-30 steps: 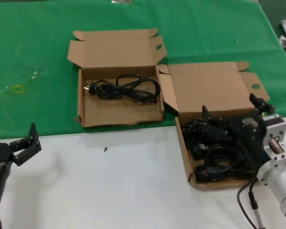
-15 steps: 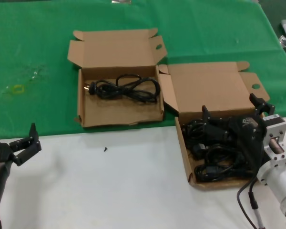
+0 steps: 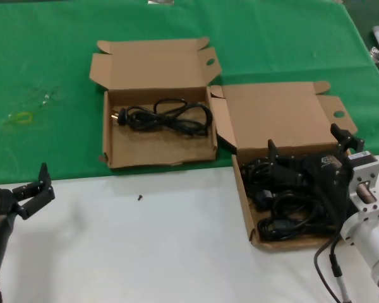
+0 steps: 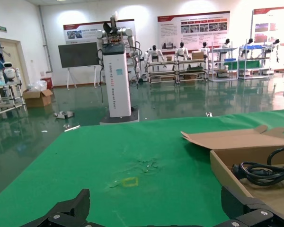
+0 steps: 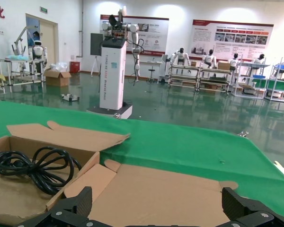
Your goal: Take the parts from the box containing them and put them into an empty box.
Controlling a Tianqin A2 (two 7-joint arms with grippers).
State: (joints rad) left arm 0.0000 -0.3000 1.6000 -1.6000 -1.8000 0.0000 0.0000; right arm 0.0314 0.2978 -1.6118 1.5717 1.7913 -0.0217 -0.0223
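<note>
The right gripper (image 3: 306, 151), fingers spread wide, hovers above the right-hand box (image 3: 284, 123), over its heap of black power cords (image 3: 284, 211). One coiled cord (image 3: 164, 117) lies in the left-hand box (image 3: 158, 151) on the green cloth (image 3: 44, 76). The left gripper (image 3: 39, 186) hangs released over the white table (image 3: 145, 252), near its left edge.

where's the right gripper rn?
In the head view the right gripper is on the robot's right, fingers spread, above the near cardboard box and its black power cords. The left gripper waits at the table's near-left.
</note>
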